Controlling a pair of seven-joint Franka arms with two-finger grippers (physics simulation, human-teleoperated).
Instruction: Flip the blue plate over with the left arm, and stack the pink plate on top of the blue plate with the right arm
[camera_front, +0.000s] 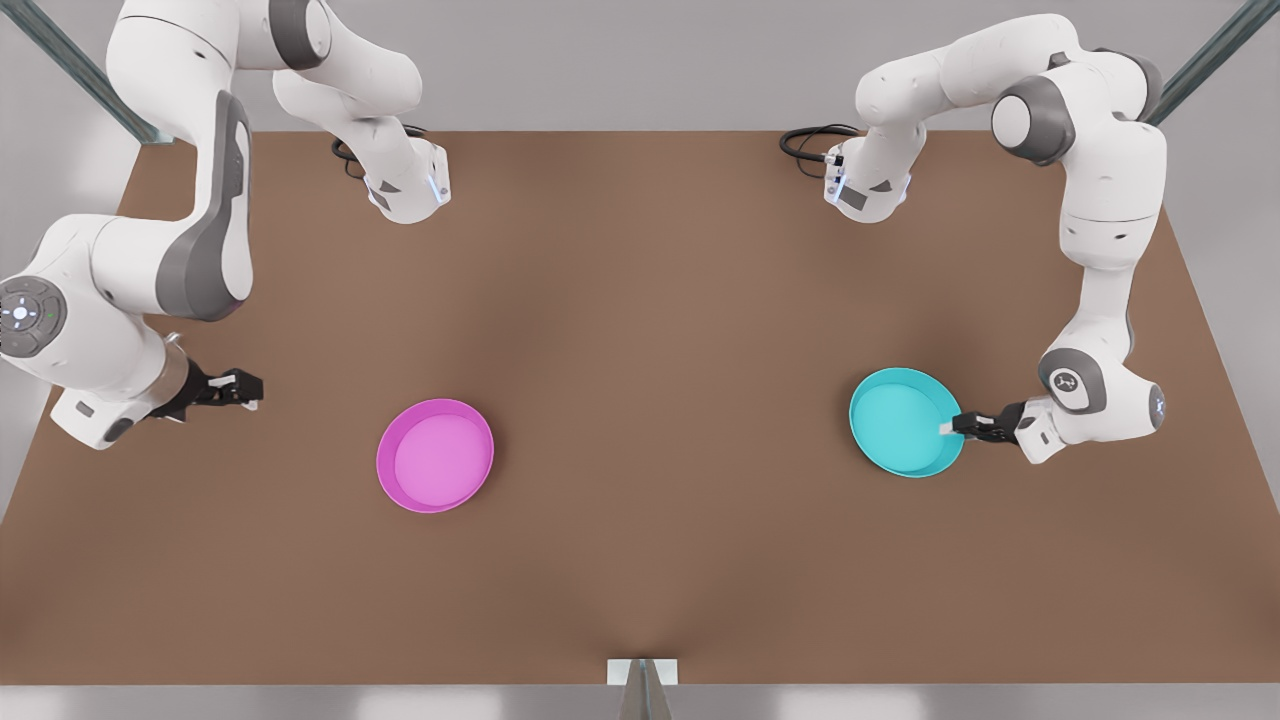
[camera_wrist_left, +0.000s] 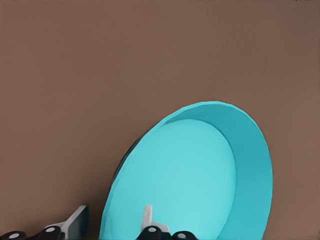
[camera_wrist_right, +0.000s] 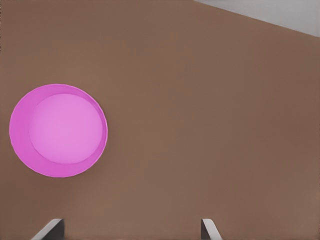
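We see the left gripper (camera_front: 950, 427) open around the rim of the blue plate (camera_front: 903, 420), one finger (camera_wrist_left: 147, 216) inside the dish and the other outside its edge. The plate lies flat on the brown table, its hollow facing up. The left arm (camera_front: 1090, 300) reaches in from the front view's right. The right gripper (camera_front: 246, 388) hangs above the table with its fingers spread apart and nothing between them; the right arm (camera_front: 150, 300) waits there. The pink plate (camera_front: 435, 455) lies flat, hollow side up, ahead of that gripper and well apart from it
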